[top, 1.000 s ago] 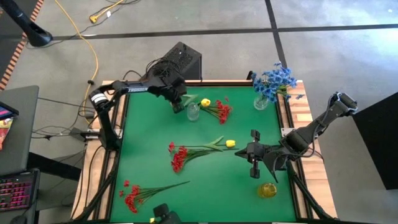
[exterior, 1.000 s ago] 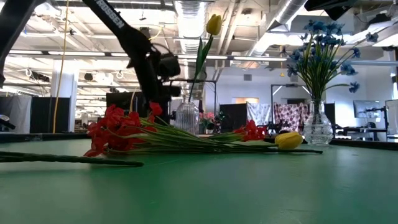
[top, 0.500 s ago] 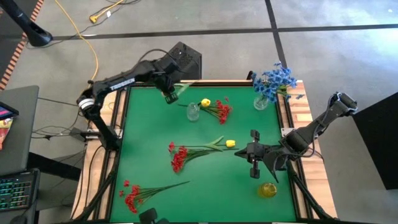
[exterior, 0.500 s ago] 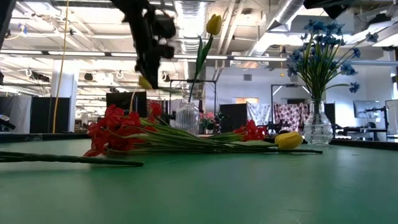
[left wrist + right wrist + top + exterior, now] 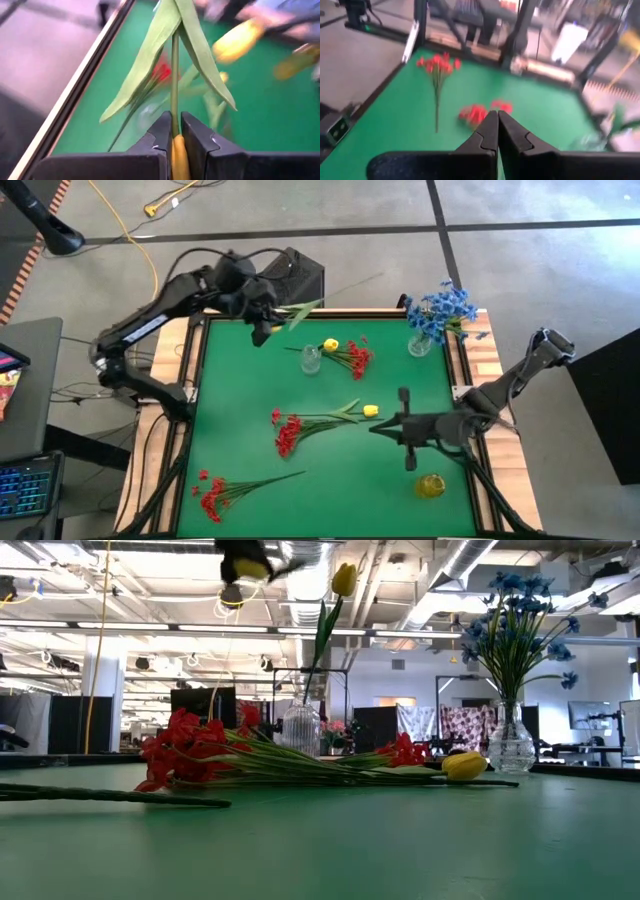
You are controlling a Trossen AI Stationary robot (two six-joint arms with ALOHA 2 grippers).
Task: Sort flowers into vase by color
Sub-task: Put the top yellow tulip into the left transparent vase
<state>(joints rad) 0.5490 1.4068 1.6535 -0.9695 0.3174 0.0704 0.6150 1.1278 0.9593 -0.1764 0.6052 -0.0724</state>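
My left gripper (image 5: 262, 330) hangs high over the table's far left corner, shut on a yellow tulip (image 5: 175, 75). Its bud (image 5: 250, 568) sits at the fingers, and its stem (image 5: 345, 286) runs out past the far edge. A glass vase (image 5: 311, 360) holds another yellow tulip (image 5: 344, 580). Blue flowers (image 5: 442, 308) stand in a vase (image 5: 420, 343) at the far right. Red sprigs (image 5: 288, 430) and a yellow tulip (image 5: 370, 411) lie mid-table. My right gripper (image 5: 375, 427) hovers shut beside that tulip. My left gripper pinches the tulip's stem right above the bud (image 5: 175, 131) between its two fingers. The bud (image 5: 179, 157) lies back between the fingers, and the stem and leaves (image 5: 160, 45) stick out ahead of them. The flower is lifted clear of the table, slanting.
More red sprigs lie by the middle vase (image 5: 355, 358) and at the near left corner (image 5: 215, 495). A yellowish glass vase (image 5: 431, 485) stands near the right front. A black box (image 5: 298, 275) sits behind the far edge.
My left gripper has risen steeply from beside the middle vase and drawn toward the far left corner, tipping up, with the yellow tulip lifted clear. My right gripper has tipped up at the wrist and edged slightly left.
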